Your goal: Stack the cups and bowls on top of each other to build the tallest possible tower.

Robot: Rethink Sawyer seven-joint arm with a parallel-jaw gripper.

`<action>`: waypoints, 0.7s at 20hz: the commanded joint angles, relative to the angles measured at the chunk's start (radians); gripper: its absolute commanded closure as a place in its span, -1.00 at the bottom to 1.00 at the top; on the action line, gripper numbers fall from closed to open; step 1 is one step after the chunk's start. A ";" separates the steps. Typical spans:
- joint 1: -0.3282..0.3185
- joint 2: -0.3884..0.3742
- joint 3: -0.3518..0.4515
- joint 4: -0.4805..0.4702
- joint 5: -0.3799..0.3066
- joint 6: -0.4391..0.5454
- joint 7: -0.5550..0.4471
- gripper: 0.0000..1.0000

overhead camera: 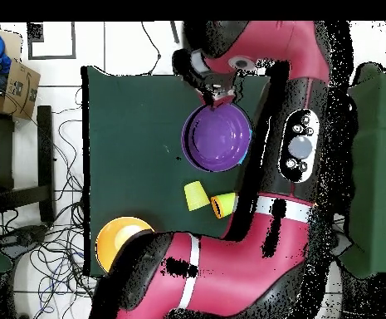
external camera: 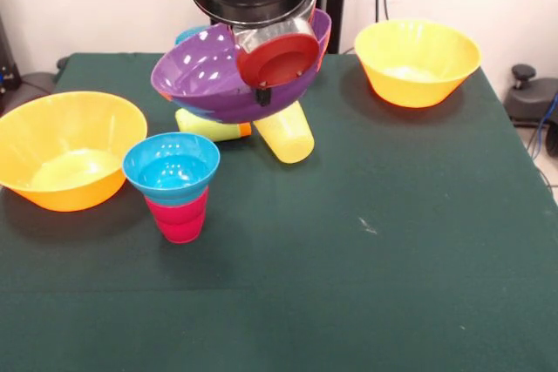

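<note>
The arm hangs low over the far middle of the green table (external camera: 418, 241), and the purple bowl (external camera: 205, 76) rides tilted right under it, rim tipped toward the camera, apparently lifted. The gripper (external camera: 261, 84) sits at the bowl's rim behind a red disc; whether its fingers are clamped on that rim I cannot tell. Beneath the bowl lie two toppled cups, the yellow cup (external camera: 286, 135) and the lime green cup (external camera: 205, 126), with an orange one just peeking beside it. Near front-left stands the only tower: cyan bowl (external camera: 171, 167) nested on the red cup (external camera: 180, 215). Two big orange bowls wait at left (external camera: 65, 163) and far right (external camera: 417, 60). Danger here: that tilt. A wide bowl held by one edge could slip, or land crooked and knock the slim red cup over.
</note>
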 commanded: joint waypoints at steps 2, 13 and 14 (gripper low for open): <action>0.025 0.130 0.023 -0.152 -0.058 0.094 0.040 1.00; 0.032 0.158 -0.012 -0.207 -0.042 0.120 0.012 1.00; 0.035 0.160 -0.014 -0.212 -0.039 0.122 0.006 1.00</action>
